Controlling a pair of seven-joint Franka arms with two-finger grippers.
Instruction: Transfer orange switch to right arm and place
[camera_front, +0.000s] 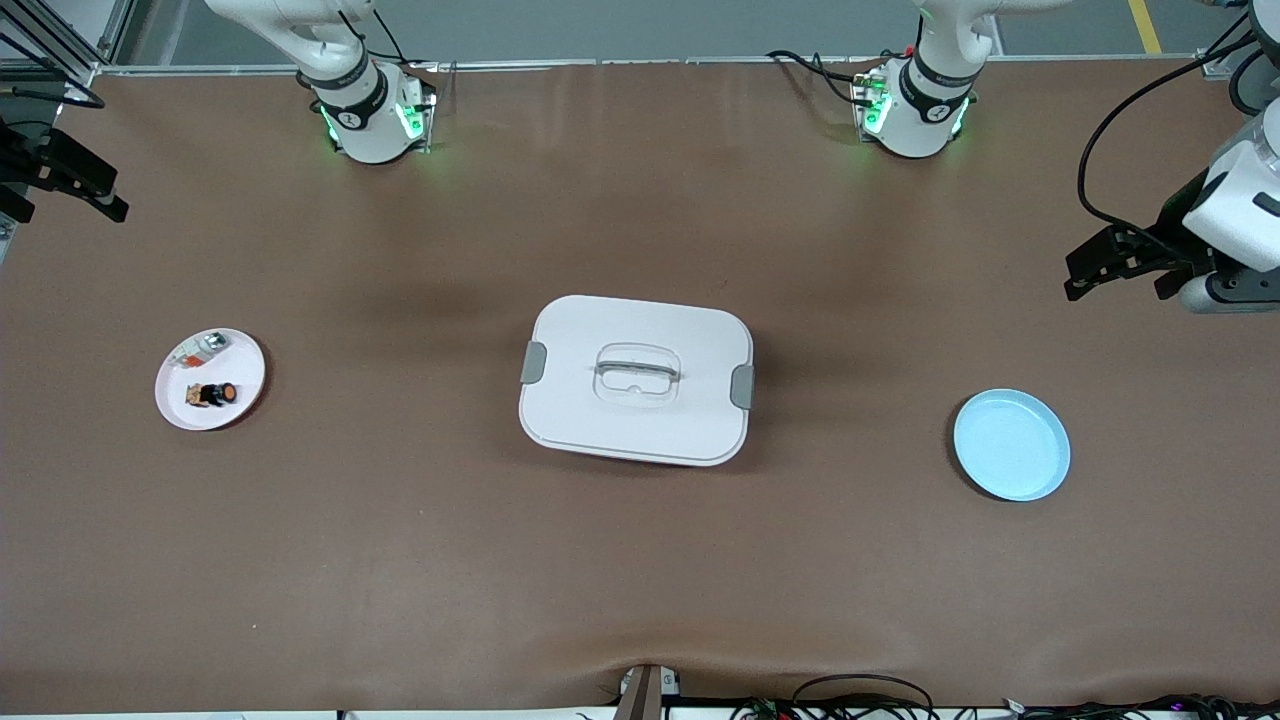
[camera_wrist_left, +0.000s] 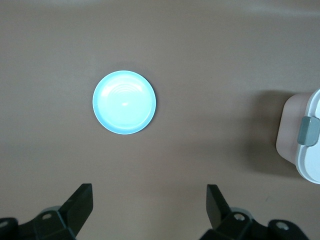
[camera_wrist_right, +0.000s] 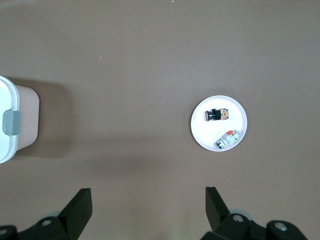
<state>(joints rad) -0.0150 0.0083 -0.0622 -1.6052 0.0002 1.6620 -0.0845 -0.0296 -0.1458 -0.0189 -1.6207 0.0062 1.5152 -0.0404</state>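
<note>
On the white plate (camera_front: 210, 378) at the right arm's end lies the orange switch (camera_front: 213, 394), untouched. Left gripper (camera_front: 1110, 262) and right gripper (camera_front: 75, 185) hover wide open, empty. Pickup not begun; next: reach the switch.

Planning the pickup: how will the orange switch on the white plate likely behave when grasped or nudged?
The orange switch is tiny and lies on its side, so probably light. Its stubby cylindrical body may roll if nudged. It looks rigid, though two fingers could squeeze it out. The silvery-clear part shares the white plate but lies apart.
</note>
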